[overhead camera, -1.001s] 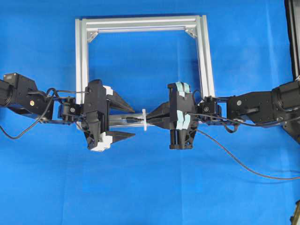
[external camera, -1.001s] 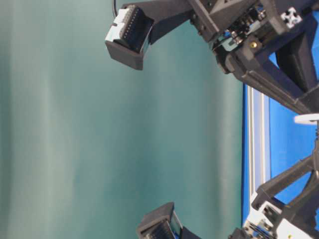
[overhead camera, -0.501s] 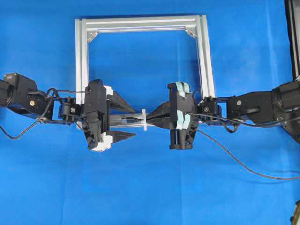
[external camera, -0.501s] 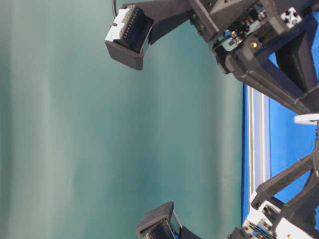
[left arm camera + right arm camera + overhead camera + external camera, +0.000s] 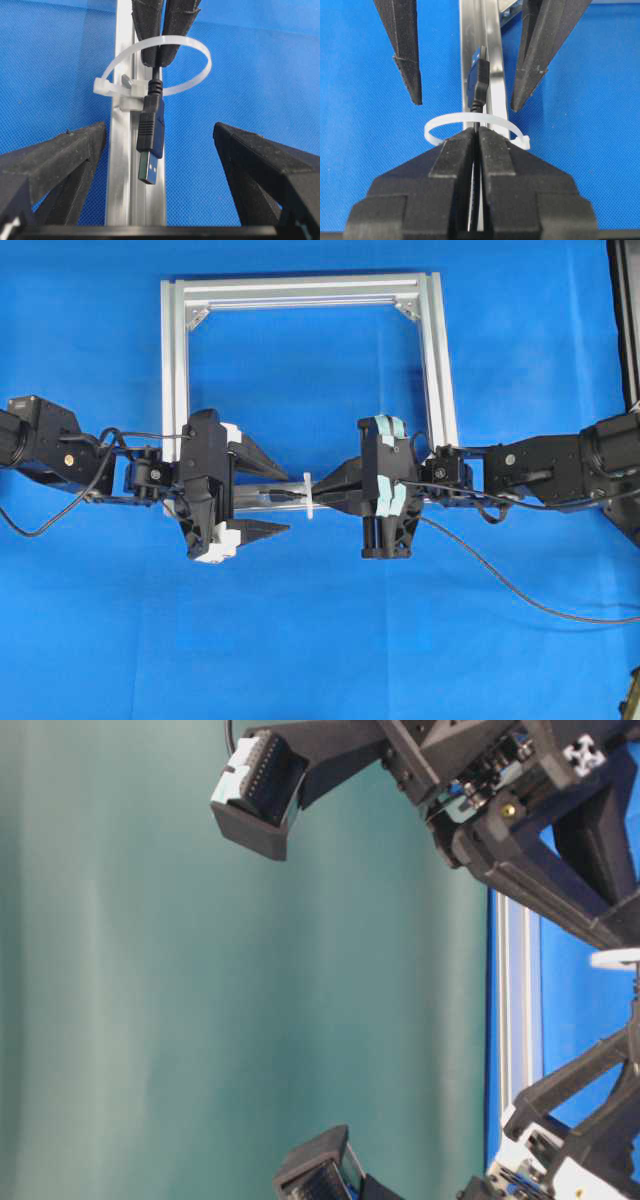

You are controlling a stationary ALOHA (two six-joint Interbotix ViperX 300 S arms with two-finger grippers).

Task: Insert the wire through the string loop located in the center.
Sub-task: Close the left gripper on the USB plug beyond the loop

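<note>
Two arms: both meet at the near bar of the silver frame [image 5: 300, 292] on the blue worktop [image 5: 320, 640].
Right gripper [image 5: 477, 134]: fingers clenched on the wire [image 5: 150, 131], just behind its plug.
Left gripper [image 5: 160, 145]: fingers spread wide, grasping nothing, one each side of the plug.
Wire position: plug end already through the cable-tie loop [image 5: 192, 47], poking out on the left side.
Loop: white tie standing on the bar, at mid-length.
Key relation: plug's long axis runs along the bar, pointing straight into the left gripper's gap.
Nearer arm: left, judged best placed to close on the plug.
Judgement: threading looks mostly done; handover remains.
</note>
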